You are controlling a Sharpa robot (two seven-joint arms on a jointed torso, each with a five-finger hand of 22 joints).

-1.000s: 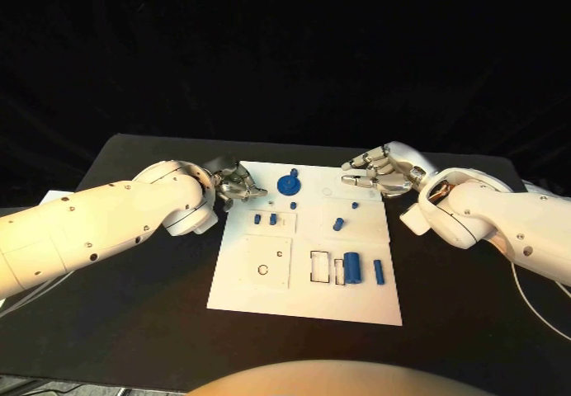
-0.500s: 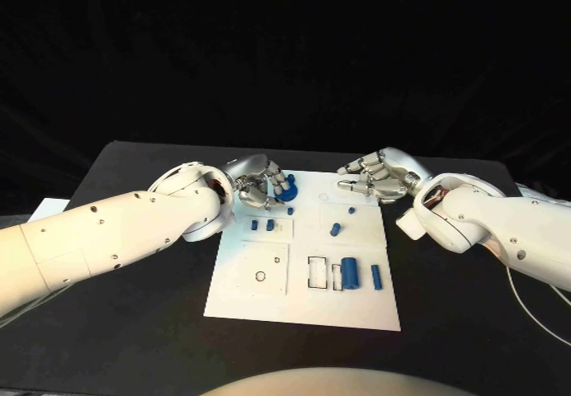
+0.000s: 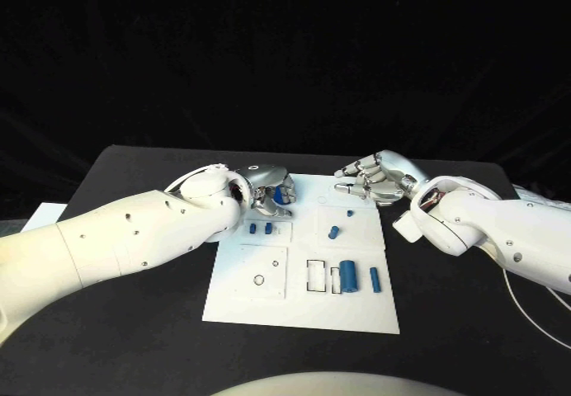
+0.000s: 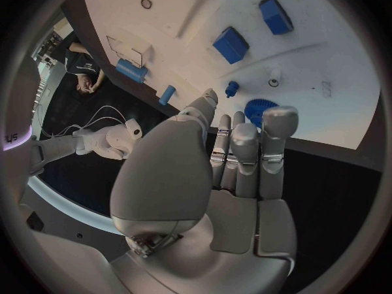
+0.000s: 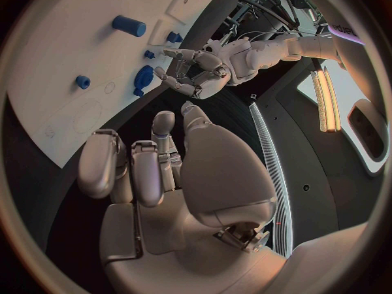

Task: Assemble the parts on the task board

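Head view: our left hand has swung in over the board's far edge, fingers apart, holding nothing, gear just under its fingertips. Right hand hovers slack alongside. We judge a grasp is next.

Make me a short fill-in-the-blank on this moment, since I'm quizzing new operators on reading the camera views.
1. The task board is coloured ____.
2. The hand reaching over the blue gear is the ____ hand.
3. The right hand holds ____.
4. The table is coloured ____.

Missing words: white; left; nothing; black
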